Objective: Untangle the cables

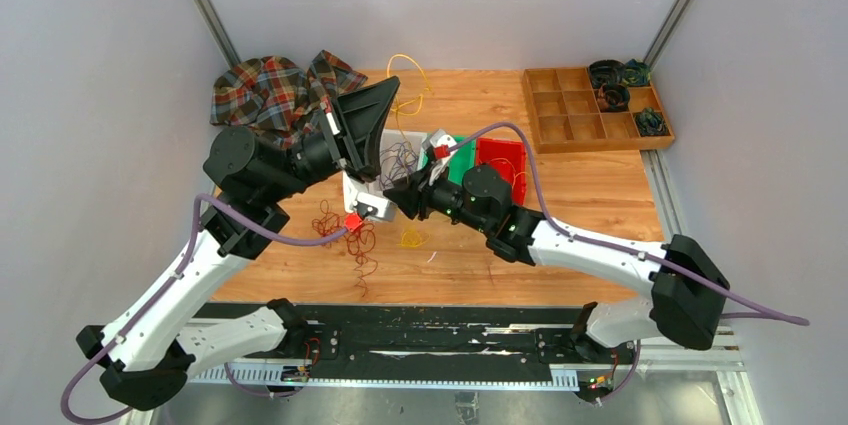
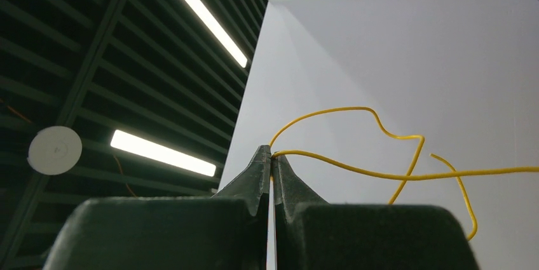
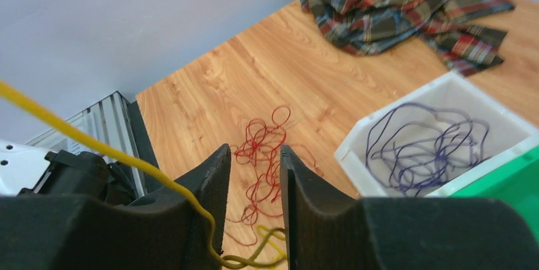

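Top external view, reading from the left: a plaid cloth [image 1: 270, 90] is lying crumpled on the table [image 1: 600, 215], left of the white bin [image 3: 470, 95] and farther back. Just left of that bin your left arm is pointing its wrist upward. In the left wrist view the left gripper [image 2: 271, 155] is pinching the yellow cable [image 2: 356, 167] between fully closed tips, and the cable is curling away to the right in the air.

In front of the bin and to its left, the dark red cable [image 3: 260, 155] is lying loose on the wood. Inside the bin, the purple cable [image 3: 419, 143] is resting in open loops.

In the right wrist view, the right gripper [image 3: 252, 152] is hovering above the dark red cable with its jaws standing slightly apart. The yellow cable is crossing the left finger and dipping low between the two; you cannot tell whether it is touching them.

Right of the white bin, a green bin [image 1: 462, 160] and a red bin [image 1: 500, 160] are sitting side by side. Farther right and back, a wooden tray [image 1: 580, 110] is holding dark items in its right-hand compartments.
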Robot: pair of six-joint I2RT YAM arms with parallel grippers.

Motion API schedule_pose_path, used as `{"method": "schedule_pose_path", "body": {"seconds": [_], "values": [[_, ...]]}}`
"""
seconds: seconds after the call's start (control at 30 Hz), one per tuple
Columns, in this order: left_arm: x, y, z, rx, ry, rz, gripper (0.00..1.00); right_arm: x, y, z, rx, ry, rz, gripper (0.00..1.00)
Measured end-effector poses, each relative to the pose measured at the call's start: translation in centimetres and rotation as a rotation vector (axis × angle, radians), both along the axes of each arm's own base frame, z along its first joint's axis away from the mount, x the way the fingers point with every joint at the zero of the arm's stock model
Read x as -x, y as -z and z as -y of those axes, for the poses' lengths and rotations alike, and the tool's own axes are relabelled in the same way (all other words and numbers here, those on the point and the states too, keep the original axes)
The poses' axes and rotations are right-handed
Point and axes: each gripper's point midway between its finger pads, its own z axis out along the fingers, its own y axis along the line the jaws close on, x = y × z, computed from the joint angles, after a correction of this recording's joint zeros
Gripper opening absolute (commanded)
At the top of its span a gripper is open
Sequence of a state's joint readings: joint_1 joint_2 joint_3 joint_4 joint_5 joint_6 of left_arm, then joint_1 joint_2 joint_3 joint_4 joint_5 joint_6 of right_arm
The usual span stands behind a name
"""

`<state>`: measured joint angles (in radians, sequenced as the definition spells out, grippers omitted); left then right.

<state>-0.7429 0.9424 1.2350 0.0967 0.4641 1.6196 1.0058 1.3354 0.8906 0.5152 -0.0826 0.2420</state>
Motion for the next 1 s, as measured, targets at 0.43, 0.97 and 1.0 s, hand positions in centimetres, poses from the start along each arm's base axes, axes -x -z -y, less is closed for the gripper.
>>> {"method": "schedule_pose_path", "body": {"seconds": [0.43,0.97,1.0], "values": [[0.0,-5.3,-0.4,0.073,-0.006,0.042,0.01,0.6,11.7,0.8,0.061,0.054,-0.243,0.32],[2.4,-16.6,-3.9,0.271,-0.036,0.179,0.01,1.9,17.6,0.8,0.065,0.091,-0.385,0.31],[2.6,-17.1,-4.2,0.282,-0.037,0.189,0.01,1.8,17.6,0.9,0.062,0.096,-0.387,0.3]]}}
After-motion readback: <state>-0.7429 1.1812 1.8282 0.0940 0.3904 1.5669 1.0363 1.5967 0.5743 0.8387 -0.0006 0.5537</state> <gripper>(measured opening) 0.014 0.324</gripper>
